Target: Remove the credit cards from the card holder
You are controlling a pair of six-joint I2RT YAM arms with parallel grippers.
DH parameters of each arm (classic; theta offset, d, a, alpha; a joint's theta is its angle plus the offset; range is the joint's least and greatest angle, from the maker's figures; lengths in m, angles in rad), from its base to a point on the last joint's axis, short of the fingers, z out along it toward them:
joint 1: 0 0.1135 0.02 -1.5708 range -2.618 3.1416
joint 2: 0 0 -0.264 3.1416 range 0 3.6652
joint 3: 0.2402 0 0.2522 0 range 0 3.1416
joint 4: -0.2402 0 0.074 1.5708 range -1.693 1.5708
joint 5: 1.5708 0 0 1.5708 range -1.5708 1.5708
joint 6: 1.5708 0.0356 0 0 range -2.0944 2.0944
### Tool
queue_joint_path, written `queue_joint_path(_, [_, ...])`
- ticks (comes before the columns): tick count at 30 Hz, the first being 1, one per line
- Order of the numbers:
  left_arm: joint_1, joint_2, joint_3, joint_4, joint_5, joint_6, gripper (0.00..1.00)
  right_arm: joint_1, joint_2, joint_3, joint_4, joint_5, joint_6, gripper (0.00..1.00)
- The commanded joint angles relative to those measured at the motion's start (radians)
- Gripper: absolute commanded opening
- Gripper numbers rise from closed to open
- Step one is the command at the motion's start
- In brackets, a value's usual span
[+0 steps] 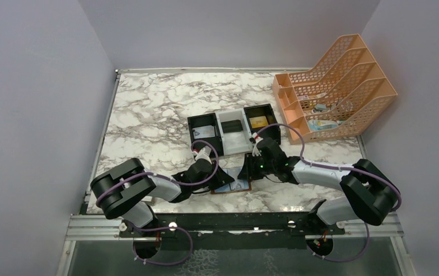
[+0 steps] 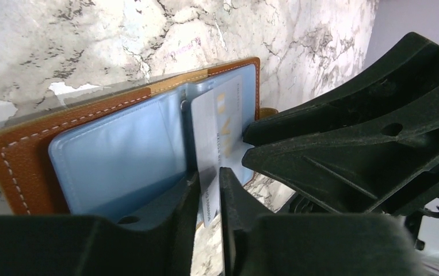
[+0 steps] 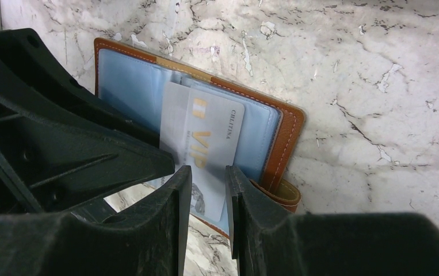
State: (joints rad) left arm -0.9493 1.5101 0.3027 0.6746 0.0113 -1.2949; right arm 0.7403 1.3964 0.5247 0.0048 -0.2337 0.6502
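The card holder (image 2: pixel 27 144) is a brown leather wallet, lying open on the marble with its pale blue pockets up. A pale credit card (image 2: pixel 220 132) with gold "VIP" lettering sticks halfway out of a pocket. My left gripper (image 2: pixel 209 178) hovers over the card's free end, jaws a narrow gap apart, with the card and marble visible through the gap. My right gripper (image 3: pixel 208 172) stands over the same card (image 3: pixel 211 132) from the other side, also slightly open, near the wallet's edge (image 3: pixel 289 132). In the top view both grippers (image 1: pixel 216 172) (image 1: pixel 255 167) meet over the wallet (image 1: pixel 239 185).
A black-and-white three-compartment tray (image 1: pixel 189 132) sits just behind the wallet, holding a pale card (image 1: pixel 203 132) and a gold card (image 1: pixel 258 122). An orange file rack (image 1: pixel 335 86) stands at the back right. The two grippers are very close together.
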Motion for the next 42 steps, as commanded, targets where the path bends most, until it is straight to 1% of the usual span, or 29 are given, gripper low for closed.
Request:
queue_joint_path(1, [-0.005,0.007,-0.012,0.051,-0.001,-0.03,0.16,-0.005,-0.003,-0.03,-0.058,0.083,-0.02,0.3])
queue_joint_path(4, [-0.005,-0.03,-0.035,0.051,-0.025,-0.03,0.05,-0.004,-0.011,-0.034,-0.061,0.098,-0.019,0.3])
queue_joint_path(6, [-0.005,-0.063,-0.052,0.05,-0.045,-0.029,0.0,-0.004,-0.014,-0.032,-0.067,0.111,-0.018,0.3])
queue_joint_path(12, [-0.005,-0.132,-0.105,0.047,-0.079,-0.034,0.0,-0.005,-0.023,-0.022,-0.062,0.109,-0.022,0.3])
queue_joint_path(18, [-0.005,-0.101,-0.093,0.045,-0.055,-0.029,0.0,-0.005,-0.072,-0.037,0.024,-0.02,-0.051,0.32])
queue_joint_path(22, [-0.005,-0.086,-0.076,0.046,-0.045,-0.02,0.0,-0.006,-0.12,-0.027,0.104,-0.195,-0.119,0.32])
queue_joint_path(26, [-0.005,-0.082,-0.07,0.045,-0.046,-0.015,0.0,-0.005,-0.096,-0.006,0.147,-0.251,-0.13,0.32])
queue_joint_path(30, [-0.005,-0.074,-0.063,0.047,-0.042,-0.013,0.0,-0.006,0.014,0.044,0.048,-0.151,-0.084,0.3])
queue_joint_path(35, [-0.005,-0.06,-0.036,0.047,-0.013,0.012,0.11,-0.005,0.064,0.005,0.016,-0.037,-0.025,0.28])
queue_joint_path(38, [-0.005,-0.047,-0.018,0.047,0.006,0.03,0.16,-0.006,0.074,-0.02,0.025,-0.024,-0.018,0.28])
queue_joint_path(42, [-0.005,-0.03,0.004,0.047,0.034,0.053,0.16,-0.006,0.079,-0.042,0.052,-0.021,-0.008,0.27])
